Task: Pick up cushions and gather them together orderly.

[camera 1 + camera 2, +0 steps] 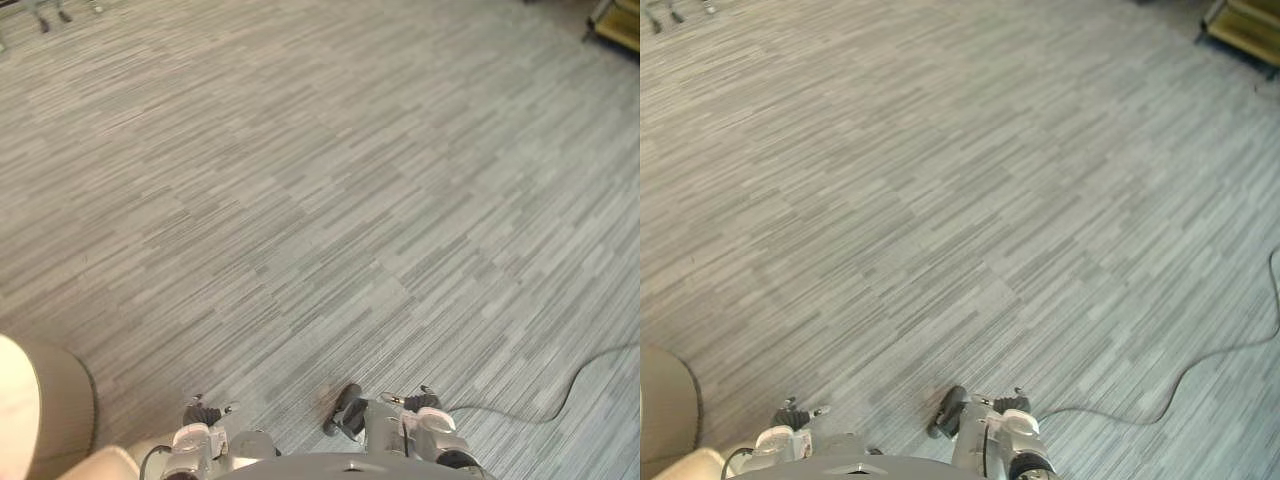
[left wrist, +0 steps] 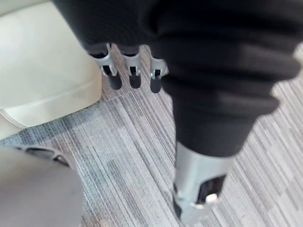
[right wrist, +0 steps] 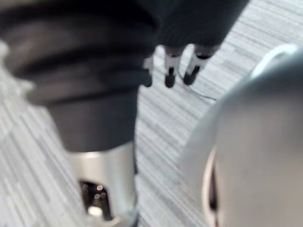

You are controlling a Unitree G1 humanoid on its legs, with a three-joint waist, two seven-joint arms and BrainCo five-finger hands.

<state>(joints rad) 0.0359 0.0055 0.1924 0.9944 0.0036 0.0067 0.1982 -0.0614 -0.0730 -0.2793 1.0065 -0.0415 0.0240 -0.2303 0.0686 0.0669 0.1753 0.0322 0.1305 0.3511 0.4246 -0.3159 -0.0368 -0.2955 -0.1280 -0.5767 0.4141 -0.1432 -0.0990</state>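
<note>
Hanging with fingers straight and loose, our left hand holds nothing. Its dark fingertips sit near the edge of a cream cushion, though we cannot tell whether they touch it. The cushion's rounded, seamed edge meets the grey striped carpet just beside the hand. Our right hand hangs on the other side, fingers relaxed and empty, over plain carpet. In the head views the cushion lies at the lower-left corner, on our left and cut off by the edge. Ahead and to our right the carpet runs wide and open. At the far left edge stand some dark furniture feet. In the far right corner sits a yellowish piece of furniture, well apart from us.
</note>
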